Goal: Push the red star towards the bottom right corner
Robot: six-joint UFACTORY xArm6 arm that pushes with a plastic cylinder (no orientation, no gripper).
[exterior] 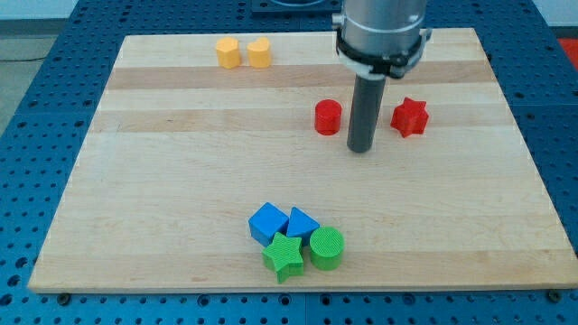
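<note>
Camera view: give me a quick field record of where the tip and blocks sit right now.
tip: my tip between the two red blocks, touching neither
red star: at the tip's right
red cylinder: at the tip's left
yellow blocks: two, view's top left
bottom cluster: two blue blocks, green star, green cylinder

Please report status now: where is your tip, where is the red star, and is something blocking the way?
My tip on board between small red cylinder block and red star block, touching neither. Star near view's right, upper half. Path to bottom right corner shows no blocks.
</note>
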